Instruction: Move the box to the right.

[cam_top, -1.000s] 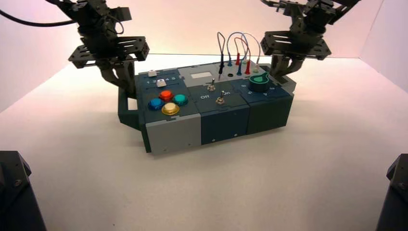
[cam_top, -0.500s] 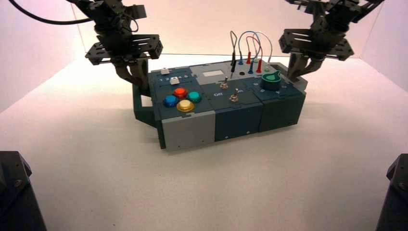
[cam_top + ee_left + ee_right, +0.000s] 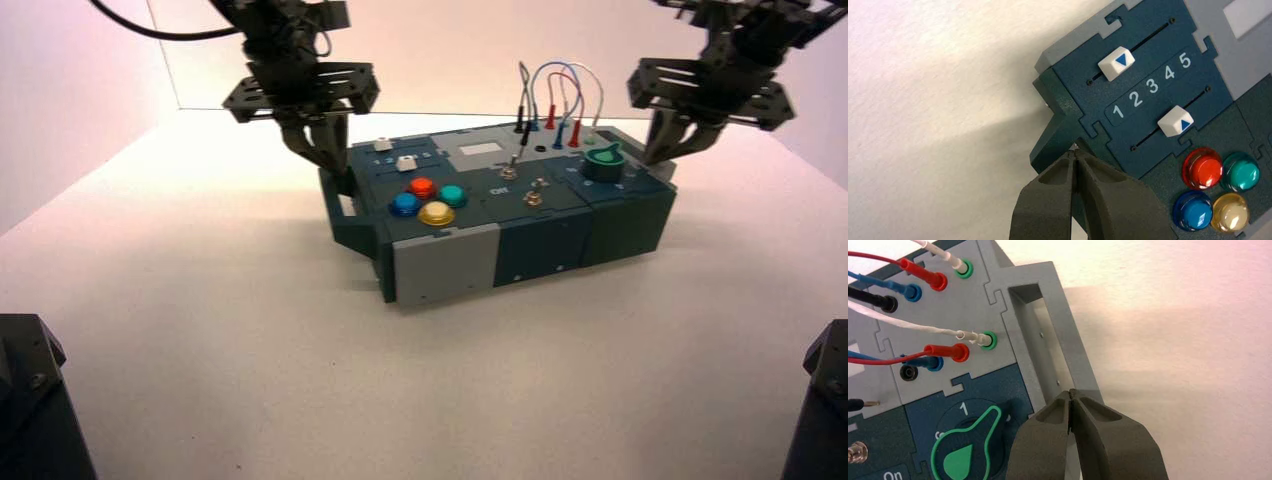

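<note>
The box (image 3: 520,215) lies slightly turned on the white table, with four coloured buttons (image 3: 428,200), a green knob (image 3: 602,160) and looped wires (image 3: 555,90). My left gripper (image 3: 335,172) is shut, its tips at the dark teal end handle (image 3: 1053,140), as the left wrist view (image 3: 1075,152) shows. My right gripper (image 3: 662,152) is shut, its tips inside the opening of the grey end handle (image 3: 1068,330), as the right wrist view (image 3: 1070,392) shows. Two white sliders (image 3: 1116,62) flank the numbers 1 to 5.
White walls stand close behind and to both sides of the table (image 3: 250,330). Dark arm bases sit at the near left corner (image 3: 30,400) and the near right corner (image 3: 820,400). Toggle switches (image 3: 535,195) stand at the box's middle.
The box has slid to the right across the table, and both arms have moved right with it at its end handles.
</note>
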